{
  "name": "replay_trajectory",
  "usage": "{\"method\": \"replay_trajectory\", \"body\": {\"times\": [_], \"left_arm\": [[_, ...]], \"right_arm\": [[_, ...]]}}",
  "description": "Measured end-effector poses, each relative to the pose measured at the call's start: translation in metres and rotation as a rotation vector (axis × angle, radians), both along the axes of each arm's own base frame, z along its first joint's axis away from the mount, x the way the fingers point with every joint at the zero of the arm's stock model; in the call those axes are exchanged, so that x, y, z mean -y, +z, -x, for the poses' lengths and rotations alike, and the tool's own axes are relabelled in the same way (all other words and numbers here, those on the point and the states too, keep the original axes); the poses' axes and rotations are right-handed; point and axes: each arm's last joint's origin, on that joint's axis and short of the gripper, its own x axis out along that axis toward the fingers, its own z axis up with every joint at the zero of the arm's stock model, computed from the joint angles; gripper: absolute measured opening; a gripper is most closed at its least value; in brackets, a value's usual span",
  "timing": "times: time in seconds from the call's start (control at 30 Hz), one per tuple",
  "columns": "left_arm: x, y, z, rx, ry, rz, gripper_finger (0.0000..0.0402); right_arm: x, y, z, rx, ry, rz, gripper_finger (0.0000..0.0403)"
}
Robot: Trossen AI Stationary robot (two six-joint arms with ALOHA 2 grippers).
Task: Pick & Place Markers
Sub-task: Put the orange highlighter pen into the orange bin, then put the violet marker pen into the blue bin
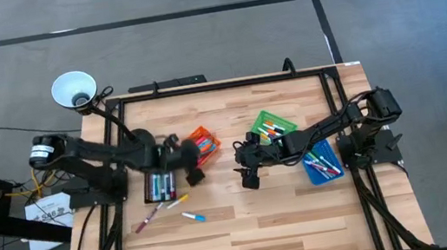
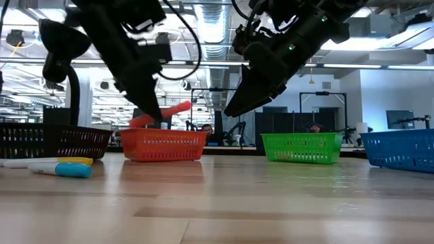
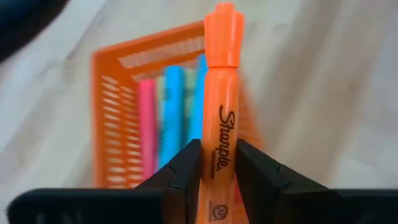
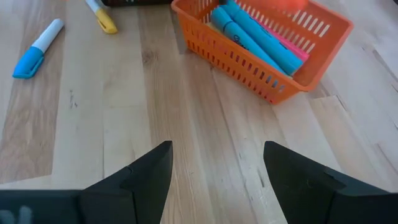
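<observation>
Gripping an orange marker by its lower barrel, the left gripper is hovering over the orange bin. Black Sharpie lettering is running along the marker's long axis, its cap pointing away from the fingers. The right gripper is waiting open-jawed above the table.

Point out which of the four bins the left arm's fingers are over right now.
The orange bin. The left gripper holds an orange marker above it; the black bin, green bin and blue bin have no gripper over them.
</observation>
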Motion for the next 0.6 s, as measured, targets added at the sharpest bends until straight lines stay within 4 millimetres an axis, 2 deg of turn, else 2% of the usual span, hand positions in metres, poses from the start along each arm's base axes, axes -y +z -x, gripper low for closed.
{"method": "replay_trajectory", "body": {"times": [0.13, 0.23, 0.37, 0.6], "left_arm": [[-0.029, -0.001, -0.001, -0.034, 0.02, 0.013, 0.0104], [-0.038, -0.001, -0.001, -0.028, 0.026, 0.052, 0.0113], [-0.04, 0.001, -0.003, 0.0, 0.035, 0.053, 0.012], [-0.03, 0.007, -0.013, 0.127, 0.012, 0.067, 0.0116]], "right_arm": [[0.0, 0.0, 0.0, -0.001, 0.0, 0.0, 0.0244], [0.0, 0.0, 0.0, -0.003, 0.0, 0.0, 0.0244], [0.0, 0.0, 0.0, -0.007, 0.0, 0.001, 0.0244], [0.0, 0.0, 0.0, -0.003, -0.001, 0.0, 0.0244]]}}
